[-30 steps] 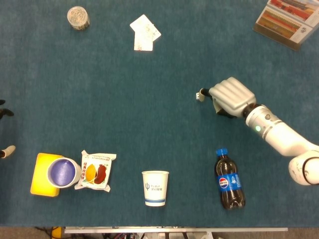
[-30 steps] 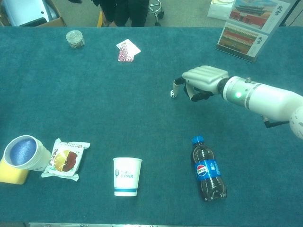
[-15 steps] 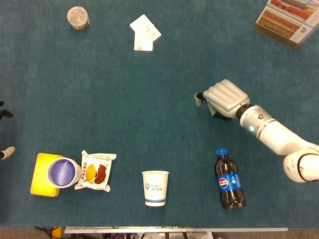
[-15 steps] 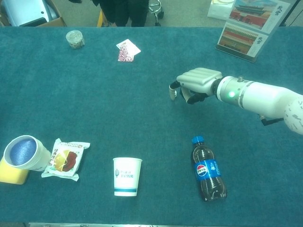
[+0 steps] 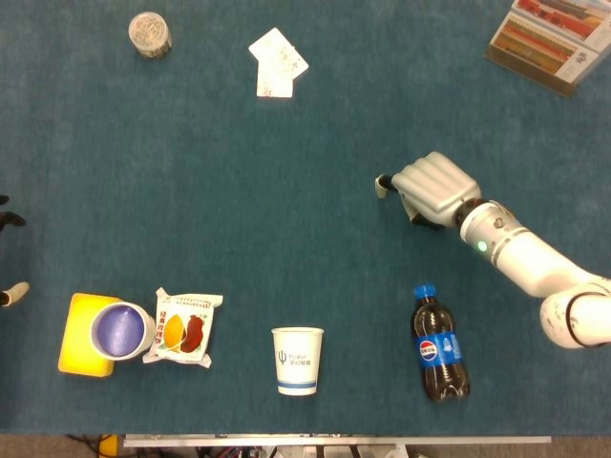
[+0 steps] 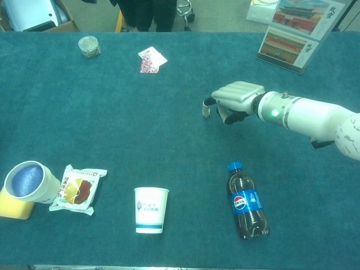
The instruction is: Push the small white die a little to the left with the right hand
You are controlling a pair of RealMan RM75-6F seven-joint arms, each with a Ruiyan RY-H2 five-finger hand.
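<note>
The small white die (image 5: 381, 189) shows as a pale speck on the teal table, right at the left fingertip of my right hand (image 5: 434, 187); it is partly hidden there. From the chest view the die (image 6: 206, 112) sits just under that same fingertip of the right hand (image 6: 237, 98). The hand's fingers are curled down and inward, holding nothing, with its white forearm reaching in from the right. Only dark fingertips of my left hand (image 5: 8, 218) peek in at the far left edge, spread apart, far from the die.
A Pepsi bottle (image 5: 439, 353) lies in front of the right forearm. A paper cup (image 5: 297, 360), a snack packet (image 5: 183, 327) and a purple cup on a yellow block (image 5: 120, 329) are along the front. Playing cards (image 5: 276, 59), a round tin (image 5: 150, 33) and a booklet (image 5: 558, 38) lie at the back.
My right hand slid left against the die, then eased back slightly to the right. The die has barely shifted. The left hand has not moved.
</note>
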